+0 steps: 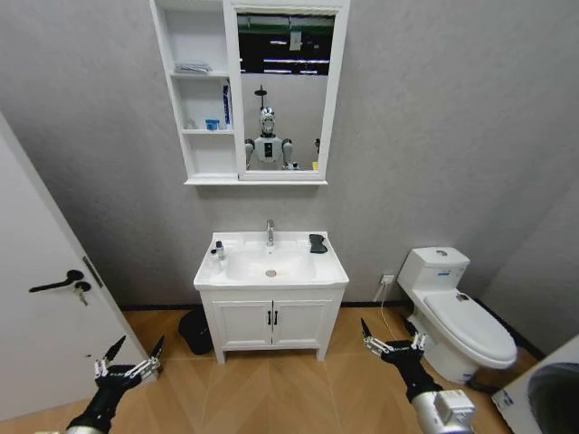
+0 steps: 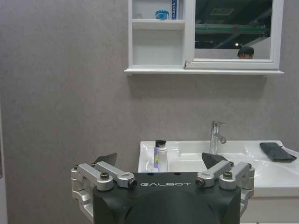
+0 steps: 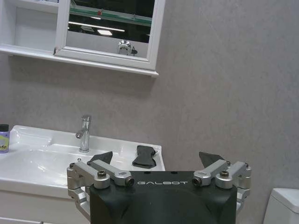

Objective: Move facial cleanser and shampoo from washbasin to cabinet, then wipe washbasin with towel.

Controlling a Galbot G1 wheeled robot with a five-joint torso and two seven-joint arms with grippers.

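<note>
Two grippers, left gripper [image 1: 132,354] and right gripper [image 1: 390,335], spread

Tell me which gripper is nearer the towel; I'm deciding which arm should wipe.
Right. The right gripper hangs low, just right of the washbasin, on whose back right corner the towel lies. The left gripper hangs low, far off to the basin's left.

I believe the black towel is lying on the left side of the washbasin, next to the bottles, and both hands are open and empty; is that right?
Not quite: the towel lies on the right rear corner of the washbasin, across the tap from the bottles, as the head view shows. The rest holds: the left hand and right hand are open and empty.
</note>
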